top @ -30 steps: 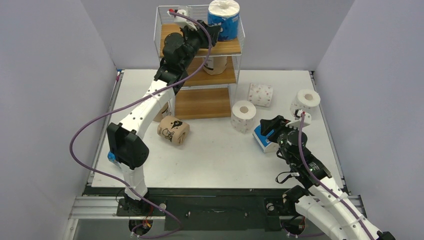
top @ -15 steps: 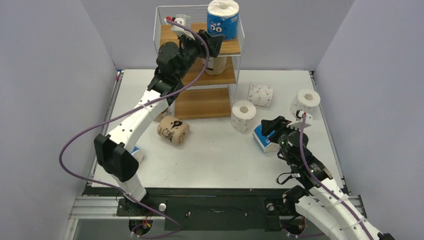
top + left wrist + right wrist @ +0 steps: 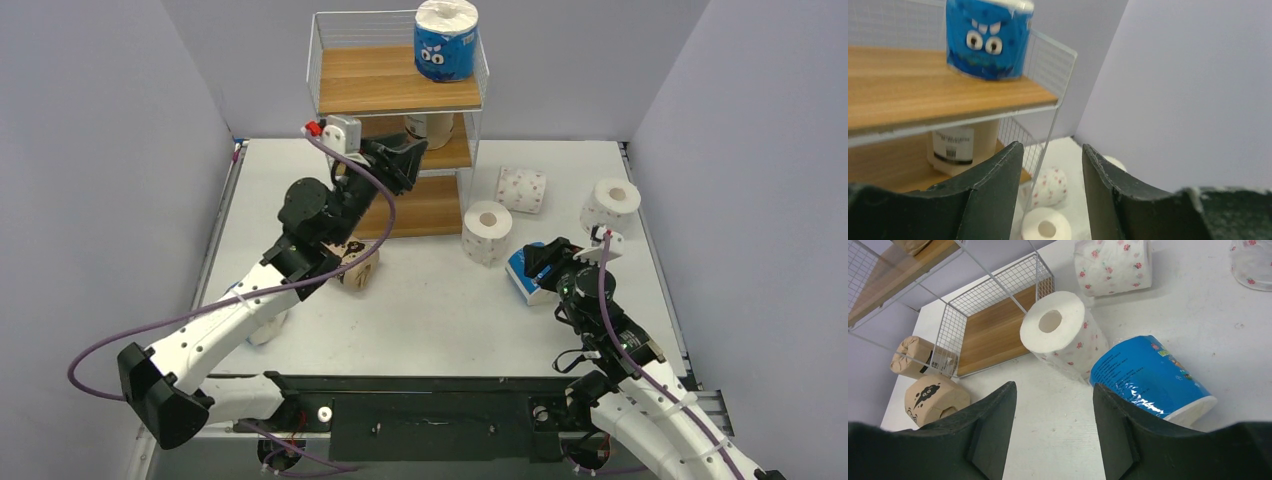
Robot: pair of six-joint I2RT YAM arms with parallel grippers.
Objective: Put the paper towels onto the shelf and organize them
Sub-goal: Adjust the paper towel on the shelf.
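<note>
the shelf (image 3: 365, 88) is standing at the far edge of the table (image 3: 430, 320), three light wooden boards sitting in a thin white wire frame with mesh sides. the top blue roll (image 3: 445, 42) is standing upright at the right end of the highest board, glossy wrap showing cartoon eyes in the left wrist view (image 3: 984, 40). under it, on the middle board, the labelled tan roll (image 3: 960, 145) is standing on end, partly hidden by the shelf edge.

the left gripper (image 3: 405, 160) is hanging in front of the shelf at about the middle board's height, dark jaws spread well apart and holding nothing. its arm is crossing over the table's left half and covering part of the printed tan roll (image 3: 352, 265), which is lying on its side near the shelf's front left corner. from the right wrist, the plain tan roll (image 3: 913, 355) is showing just beside the wire mesh of the bottom tier.

over on the right, the right gripper (image 3: 535, 262) is hovering close to the fallen blue roll (image 3: 1148, 375), fingers parted and gripping nothing. that roll is lying tilted on the table, shiny plastic crinkling, just beside the upright white roll (image 3: 1063, 335) with its hollow core facing up. the lying white roll (image 3: 522, 188) is resting behind it, soft and dotted with small red flowers. the far white roll (image 3: 610, 203) is standing apart near the right edge.
</note>
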